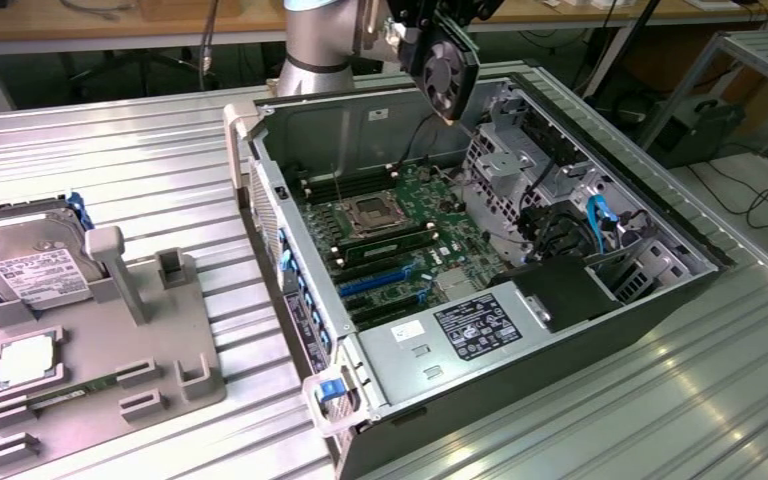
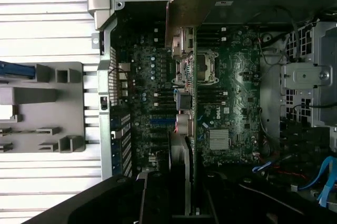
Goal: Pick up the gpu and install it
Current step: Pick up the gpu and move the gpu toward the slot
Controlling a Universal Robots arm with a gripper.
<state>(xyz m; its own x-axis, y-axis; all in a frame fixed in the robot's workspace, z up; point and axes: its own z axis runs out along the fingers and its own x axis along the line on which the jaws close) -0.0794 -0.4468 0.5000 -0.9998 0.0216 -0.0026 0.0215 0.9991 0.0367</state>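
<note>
Your claw [image 1: 424, 22] clamps the thin dark rectangular gpu card [image 1: 440, 72] edge-down, at twelve o'clock above the green motherboard [image 1: 398, 225], likely to line up with its blue slots [image 1: 377, 283].

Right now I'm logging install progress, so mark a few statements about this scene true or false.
1. The tool holds the gpu above the open computer case. True.
2. The gpu is seated on the motherboard. False: it hangs in the air, clear of the board.
3. The hard drive lies outside the case, at the exterior view's left. True.
4. A side panel covers the case. False: it is open, its inside on show.
</note>
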